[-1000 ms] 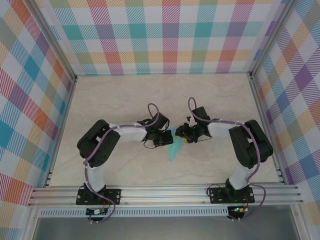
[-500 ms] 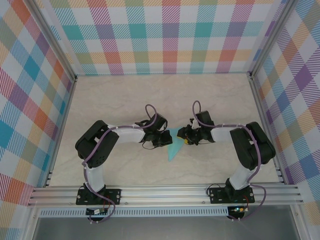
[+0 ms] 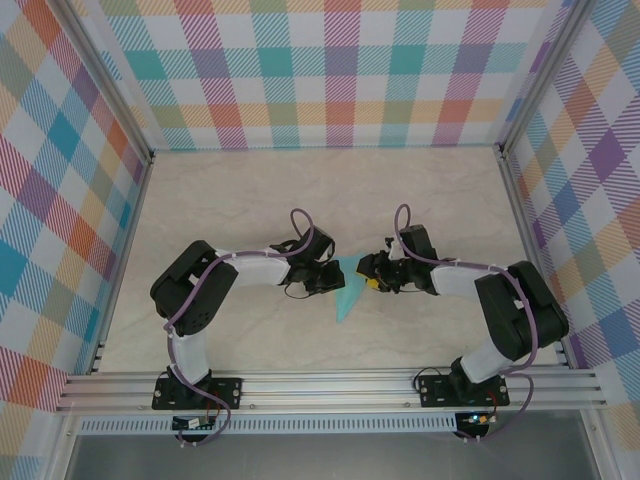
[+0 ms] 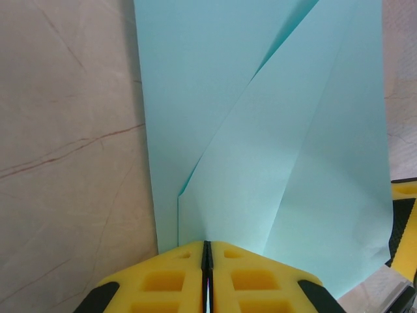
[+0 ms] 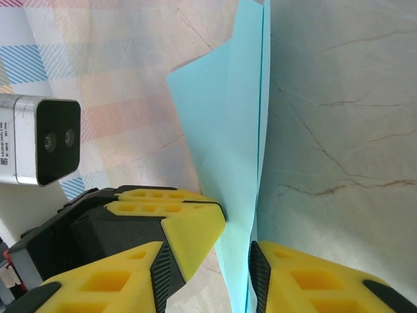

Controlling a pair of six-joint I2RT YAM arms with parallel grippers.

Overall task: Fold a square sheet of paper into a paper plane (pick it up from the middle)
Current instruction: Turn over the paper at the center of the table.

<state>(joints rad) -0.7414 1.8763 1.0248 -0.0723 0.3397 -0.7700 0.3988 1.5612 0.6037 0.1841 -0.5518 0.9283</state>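
Turquoise paper plane, part-folded, lay near the middle of the pale marbled bench, its narrow point toward the arm bases and its wide end between the two grippers; plaid walls enclosed the bench on three sides. Left gripper met the sheet from the left, right gripper from the right, the two facing each other across it. Left wrist view: left gripper had its yellow jaws pressed together on the near edge of the paper plane, whose overlapping triangular layers and slanting creases ran away from the jaws; one yellow finger of the right gripper showed at the right border, just beside the paper's edge. Right wrist view: right gripper held its jaws part-way apart, straddling a standing fold of the paper plane; the paper took up only the right part of the gap, though whether it was truly pinched could not be told; a silver camera showed at the left.
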